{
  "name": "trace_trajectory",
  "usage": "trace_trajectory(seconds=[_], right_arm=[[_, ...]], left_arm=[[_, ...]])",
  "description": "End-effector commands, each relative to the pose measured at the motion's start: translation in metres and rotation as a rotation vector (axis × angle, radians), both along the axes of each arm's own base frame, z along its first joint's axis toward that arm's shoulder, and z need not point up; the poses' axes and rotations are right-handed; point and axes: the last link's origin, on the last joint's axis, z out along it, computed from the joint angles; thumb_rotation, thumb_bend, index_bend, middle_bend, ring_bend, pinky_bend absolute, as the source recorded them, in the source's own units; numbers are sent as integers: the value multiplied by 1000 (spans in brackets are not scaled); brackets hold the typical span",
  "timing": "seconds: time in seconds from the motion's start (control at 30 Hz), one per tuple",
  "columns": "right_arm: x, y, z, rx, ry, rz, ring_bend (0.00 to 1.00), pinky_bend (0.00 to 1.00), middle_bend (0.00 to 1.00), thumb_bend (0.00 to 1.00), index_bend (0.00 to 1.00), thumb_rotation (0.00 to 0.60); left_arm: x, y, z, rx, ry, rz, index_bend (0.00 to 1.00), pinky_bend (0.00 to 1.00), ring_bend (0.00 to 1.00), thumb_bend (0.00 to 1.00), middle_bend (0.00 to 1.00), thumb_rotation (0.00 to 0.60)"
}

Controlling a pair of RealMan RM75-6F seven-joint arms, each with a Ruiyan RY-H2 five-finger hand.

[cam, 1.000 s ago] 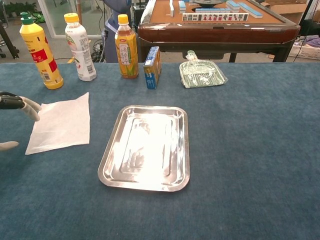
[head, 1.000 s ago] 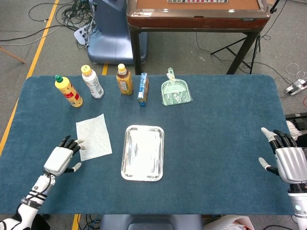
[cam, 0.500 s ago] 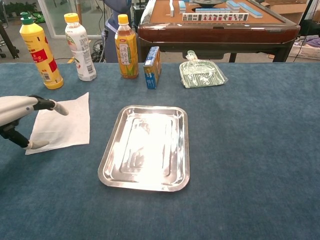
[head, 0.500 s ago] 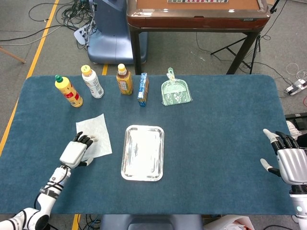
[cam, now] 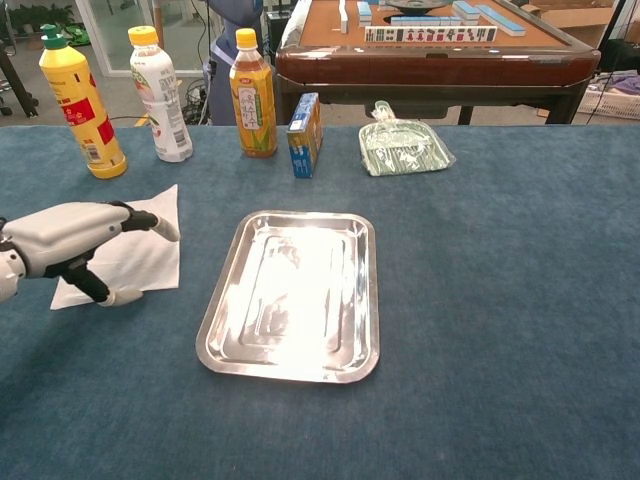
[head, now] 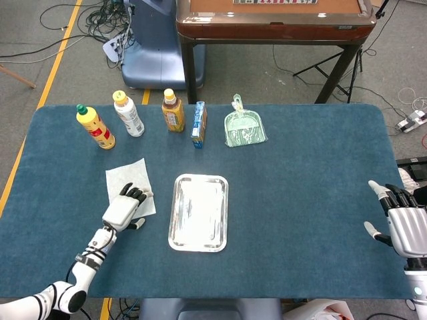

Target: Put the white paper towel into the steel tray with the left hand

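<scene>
White paper towel (head: 127, 183) lies flat on the blue bench (head: 300, 200), just left of the steel tray (head: 199, 212) and apart from it. Left hand (head: 123, 209) is over the towel's near half, palm down, fingers stretched forward and slightly apart and thumb out to the side; whether the fingertips press the sheet cannot be told. In the chest view the same hand (cam: 70, 235) covers the towel's (cam: 140, 255) left portion, thumb tip near the sheet's front edge. Nothing is held.

Steel tray (cam: 295, 295): rectangular, shallow, rounded corners, long axis running away from the robot. Its floor shows only glare from the lighting; nothing lies in it.

Right hand (head: 403, 223) at the bench's right edge, well apart from the tray, fingers spread, holding nothing.

Back row, left to right: yellow bottle with green cap (head: 95, 127), white bottle with yellow cap (head: 128, 114), amber bottle with yellow cap (head: 173, 111), all upright and capped; blue carton (head: 199, 124) standing on end; green dustpan (head: 244, 125) lying flat. Contents of the white bottle and the carton cannot be seen.
</scene>
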Motion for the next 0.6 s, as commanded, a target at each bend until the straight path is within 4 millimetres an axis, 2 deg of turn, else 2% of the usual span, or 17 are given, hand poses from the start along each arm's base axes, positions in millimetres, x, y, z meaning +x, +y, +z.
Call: trace_trajectory(seconds=[0.03,0.6], right_arm=[[-1,1,0,-2,-1,-3,132,200,240,207,139,600],[-5,7,4,-17,-4,-15,132,200,240,208,139,600]], left_arm=[[0,3,-3,-5,5,8,209,44,146,246,180,600],[-3,9,-8,22,24,36,219,44,147,246,180,600]])
